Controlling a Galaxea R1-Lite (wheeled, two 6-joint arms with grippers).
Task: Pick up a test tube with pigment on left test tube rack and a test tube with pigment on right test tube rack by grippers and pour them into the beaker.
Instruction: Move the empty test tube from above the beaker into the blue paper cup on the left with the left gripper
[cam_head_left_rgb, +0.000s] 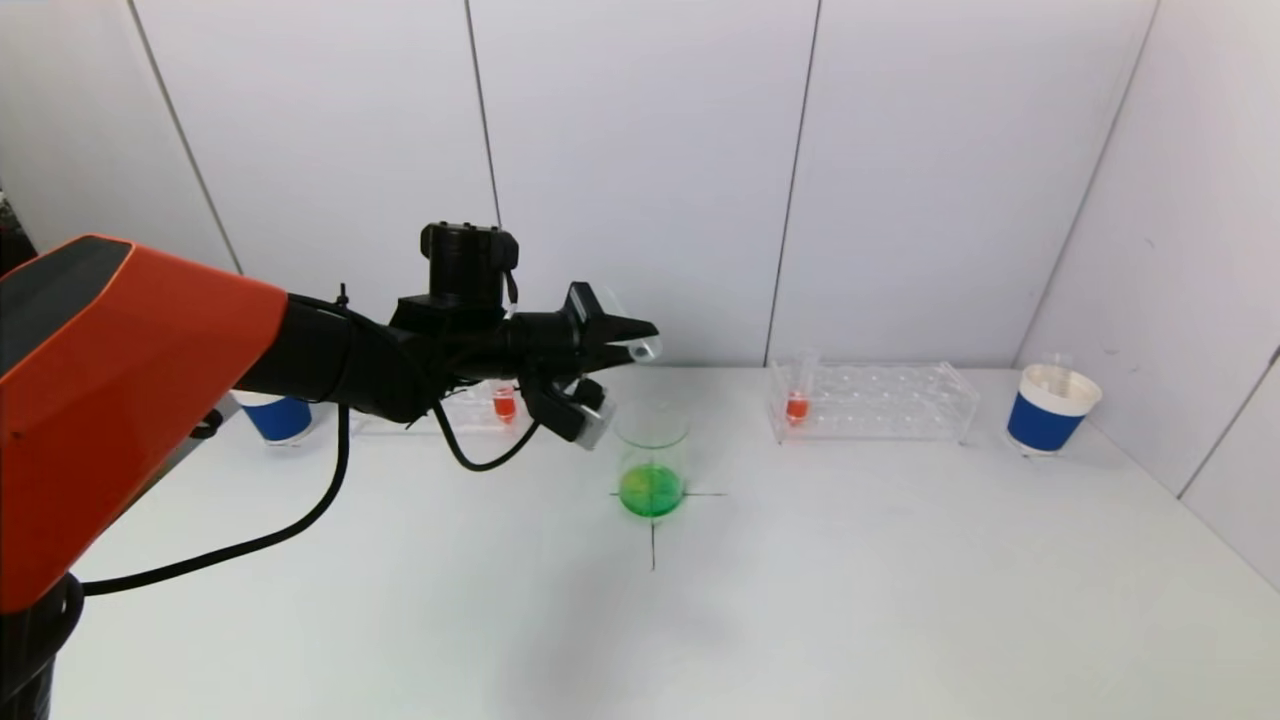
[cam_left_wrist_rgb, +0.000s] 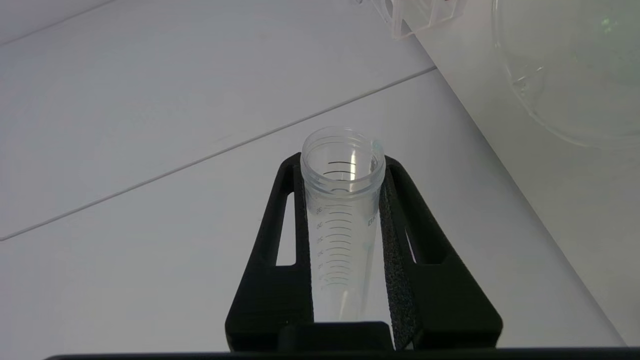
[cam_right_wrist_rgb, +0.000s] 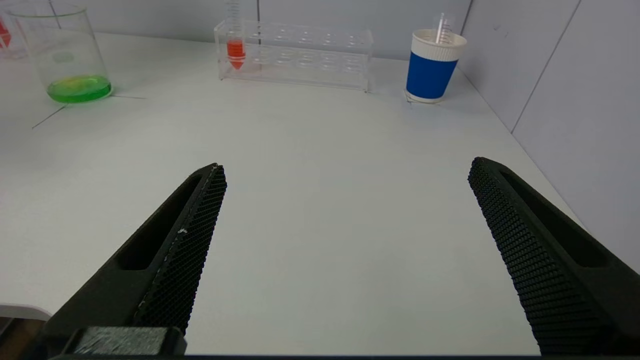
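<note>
My left gripper (cam_head_left_rgb: 630, 335) is shut on a clear, empty-looking test tube (cam_head_left_rgb: 645, 349) held about level, its open mouth just above the beaker (cam_head_left_rgb: 652, 470), which has green liquid at the bottom. In the left wrist view the graduated tube (cam_left_wrist_rgb: 342, 220) sits between both fingers of the gripper (cam_left_wrist_rgb: 342, 165), with the beaker rim (cam_left_wrist_rgb: 565, 75) close by. A tube with red pigment (cam_head_left_rgb: 505, 403) stands in the left rack (cam_head_left_rgb: 470, 418), partly behind my arm. Another red tube (cam_head_left_rgb: 797, 403) stands in the right rack (cam_head_left_rgb: 880, 400). My right gripper (cam_right_wrist_rgb: 347, 167) is open over bare table, outside the head view.
A blue paper cup (cam_head_left_rgb: 278, 417) stands at the far left and another (cam_head_left_rgb: 1052, 408) at the far right, the latter with a tube in it (cam_right_wrist_rgb: 440, 27). Black cross lines (cam_head_left_rgb: 653, 540) mark the beaker's spot. White wall panels close the back and right side.
</note>
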